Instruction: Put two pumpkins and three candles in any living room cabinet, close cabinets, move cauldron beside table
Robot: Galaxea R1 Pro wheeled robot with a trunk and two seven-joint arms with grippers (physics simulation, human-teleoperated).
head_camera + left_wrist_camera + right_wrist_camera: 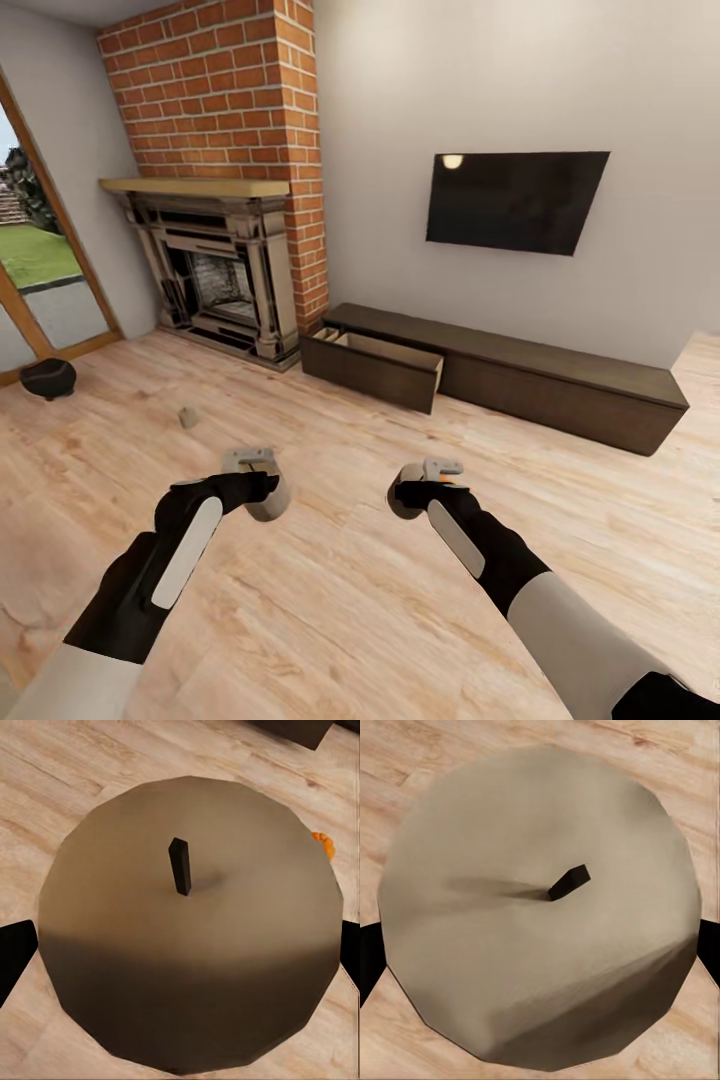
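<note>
Each gripper carries a candle above the wood floor (pixel 350 600). The left gripper (pixel 262 487) is clamped on a tan candle (pixel 187 922), whose round top and dark wick (pixel 179 866) sit squarely between the two black fingers (pixel 13 956). An orange sliver (pixel 324 845) just past that candle's edge may be a pumpkin; too little shows to tell. The right gripper (pixel 418 489) is likewise closed on a second candle (pixel 540 919), held between its fingers (pixel 367 960). Ahead of both grippers, the cabinet (pixel 560 385) stands against the wall with one drawer (pixel 372 368) pulled out. A third candle (pixel 188 417) lies on the floor beyond the left gripper. The cauldron (pixel 48 378) sits farther out on that side, near the fireplace (pixel 215 270).
</note>
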